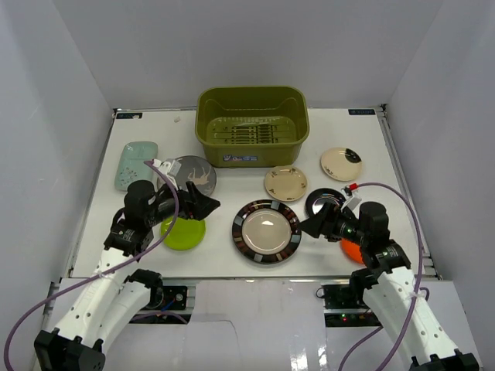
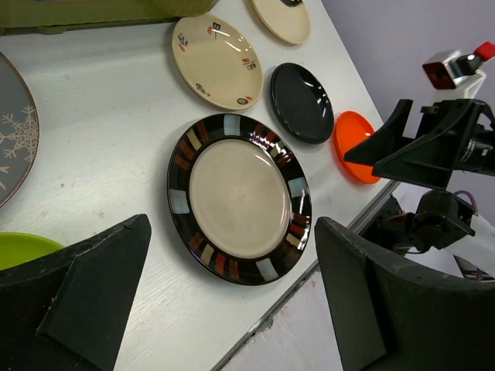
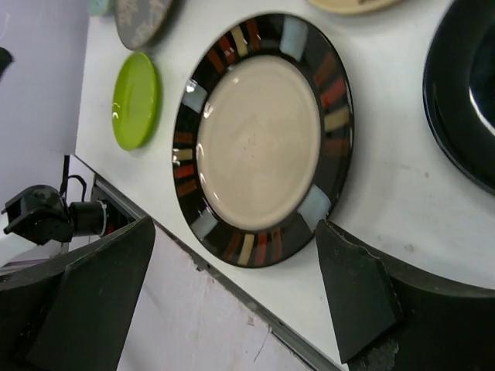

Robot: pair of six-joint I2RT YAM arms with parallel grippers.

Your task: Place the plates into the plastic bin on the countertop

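The olive-green plastic bin (image 1: 251, 151) stands empty at the back of the white countertop (image 1: 363, 135). The large brown-rimmed cream plate (image 1: 266, 231) lies at the front centre, between my two grippers. My left gripper (image 1: 209, 205) is open and empty just left of it, above the lime green plate (image 1: 184, 232). My right gripper (image 1: 308, 226) is open and empty at its right edge, near the black plate (image 1: 325, 202) and the orange plate (image 1: 352, 249). The large plate also shows in the left wrist view (image 2: 238, 197) and the right wrist view (image 3: 259, 139), ahead of the open jaws.
The grey patterned plate (image 1: 189, 174) and the pale mint rectangular plate (image 1: 136, 165) lie at the left. Two small cream plates (image 1: 285, 183) (image 1: 341, 164) lie near the bin, one in front of its right corner and one to its right. White walls close three sides. The table's front edge runs just below the large plate.
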